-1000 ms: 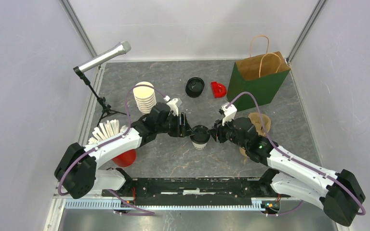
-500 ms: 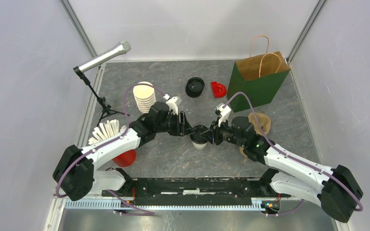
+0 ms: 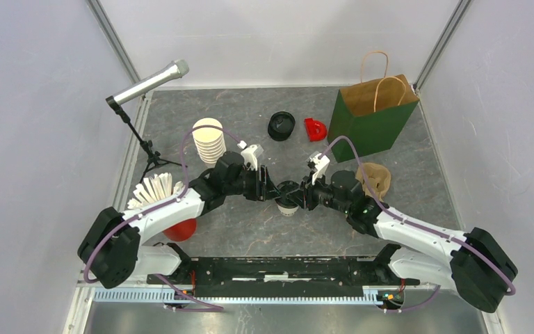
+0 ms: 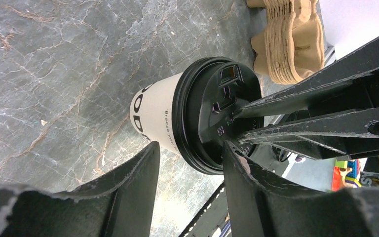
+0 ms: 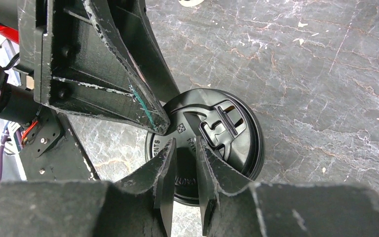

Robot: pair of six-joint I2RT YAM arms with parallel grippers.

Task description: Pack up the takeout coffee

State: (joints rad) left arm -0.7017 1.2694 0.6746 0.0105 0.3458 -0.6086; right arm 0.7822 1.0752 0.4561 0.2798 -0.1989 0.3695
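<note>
One takeout coffee cup [image 3: 288,197], cream-white with dark print and a black lid, stands mid-table between both grippers. In the left wrist view the cup [image 4: 154,112] is seen on its side in the frame, and its lid [image 4: 212,111] faces right. My left gripper [image 3: 271,189] is open. One finger lies beside the cup wall and the other over the lid's edge [image 4: 190,150]. My right gripper [image 3: 300,194] has its jaws nearly together, with nothing between them, tips resting on the lid top [image 5: 227,133]. I see no second lidded cup.
A green-and-brown paper bag [image 3: 373,113] stands at the back right. A stack of pulp cup carriers [image 3: 377,179] lies below it. A black round piece [image 3: 281,126] and a red piece [image 3: 314,129] sit behind. Stacked lidless cups [image 3: 208,140], a red cup of white sticks [image 3: 179,227] and a microphone stand [image 3: 146,83] are at the left.
My right gripper has slid left onto the lid top. The left gripper's jaws have narrowed slightly round the lid's edge. The cup has shifted slightly left.
</note>
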